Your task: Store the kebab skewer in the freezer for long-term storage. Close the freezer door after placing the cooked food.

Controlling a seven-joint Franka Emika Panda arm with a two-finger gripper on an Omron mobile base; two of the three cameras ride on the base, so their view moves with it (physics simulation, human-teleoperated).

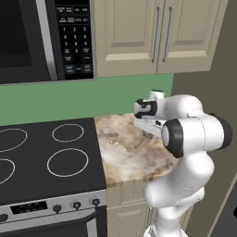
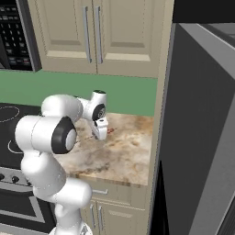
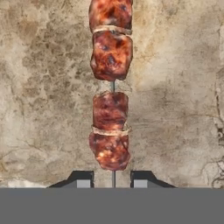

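Observation:
The kebab skewer (image 3: pixel 110 109) lies flat on the marbled counter (image 3: pixel 43 87), its red-brown meat chunks running up the hand view and its thin stick passing between my fingertips. My gripper (image 3: pixel 113 178) hangs just above it, open, one finger on each side of the stick and neither touching it. From the right base view the gripper (image 2: pixel 102 132) points down over the counter, with a red bit of the skewer (image 2: pixel 110 130) beside it. The tall grey fridge (image 2: pixel 202 137) stands right of the counter; I cannot tell how the freezer door stands.
A black stove (image 1: pixel 46 157) adjoins the counter's left side, under a microwave (image 1: pixel 46 37). Beige cabinets (image 2: pixel 105 36) hang above a green back wall. My own arm (image 1: pixel 190 134) leans over the counter's right half. The counter's front edge (image 2: pixel 105 180) is near.

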